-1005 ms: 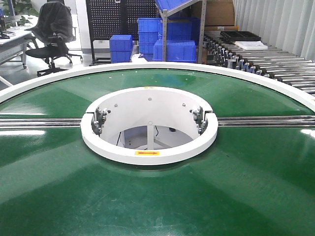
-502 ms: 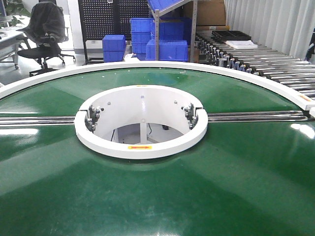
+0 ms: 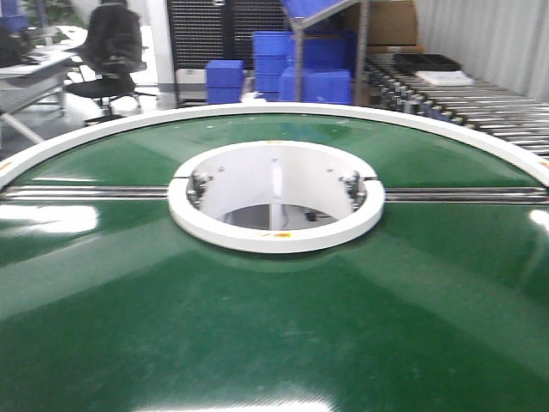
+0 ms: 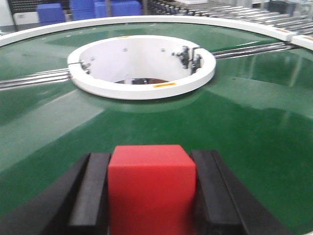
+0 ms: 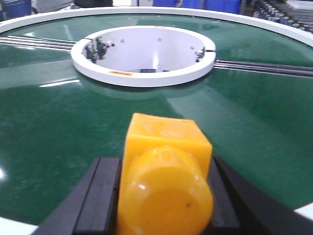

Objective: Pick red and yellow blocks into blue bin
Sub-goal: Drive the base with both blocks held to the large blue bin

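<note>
The left end effector (image 4: 151,156) is gripping the red cube (image 4: 151,196) between its two black fingers, above the green belt (image 4: 254,127). The right end effector (image 5: 164,164) is clamping the yellow brick (image 5: 164,142) in the same way, with a round stud facing the camera. In the front view, the white ring (image 3: 274,240) is appearing smaller and further right than half a second ago. Count: one cube, one brick, one ring.

Smooth cube (image 4: 151,191), glossy brick (image 5: 165,142), glossy belt (image 3: 257,326)
</note>
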